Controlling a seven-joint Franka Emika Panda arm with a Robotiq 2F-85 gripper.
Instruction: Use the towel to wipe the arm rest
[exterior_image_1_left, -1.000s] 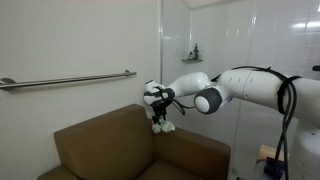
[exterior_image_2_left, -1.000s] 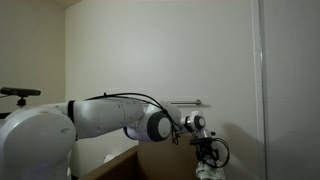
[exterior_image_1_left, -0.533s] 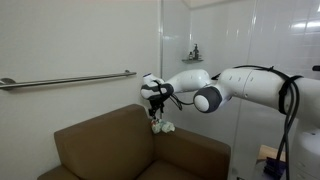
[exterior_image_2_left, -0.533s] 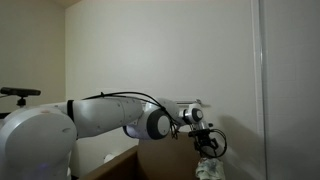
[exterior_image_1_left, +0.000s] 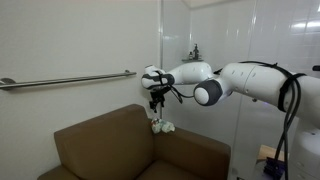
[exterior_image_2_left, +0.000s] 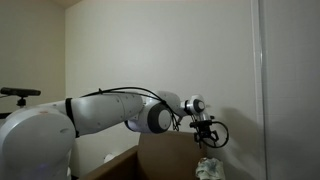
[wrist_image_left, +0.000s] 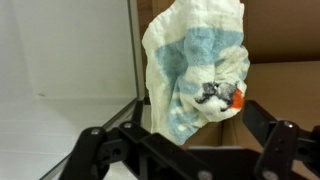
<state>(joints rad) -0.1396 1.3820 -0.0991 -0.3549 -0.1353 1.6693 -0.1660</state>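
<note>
A crumpled white and light-blue towel (exterior_image_1_left: 163, 127) lies on the back end of the brown sofa's arm rest (exterior_image_1_left: 192, 147). It also shows in an exterior view (exterior_image_2_left: 210, 168) and fills the middle of the wrist view (wrist_image_left: 195, 65). My gripper (exterior_image_1_left: 155, 97) hangs a short way above the towel, open and empty, and is seen above it in an exterior view (exterior_image_2_left: 207, 140) as well. In the wrist view the two black fingers (wrist_image_left: 185, 132) stand wide apart with the towel below them. The arm rest shows behind the towel (wrist_image_left: 285, 85).
The brown sofa (exterior_image_1_left: 100, 145) stands against a white wall with a metal grab bar (exterior_image_1_left: 70, 79) above its backrest. A glass partition edge (exterior_image_1_left: 162, 45) rises just behind the gripper. A small wall shelf (exterior_image_1_left: 193, 54) holds items.
My gripper has risen straight up from the towel. The towel stays on the arm rest where it was.
</note>
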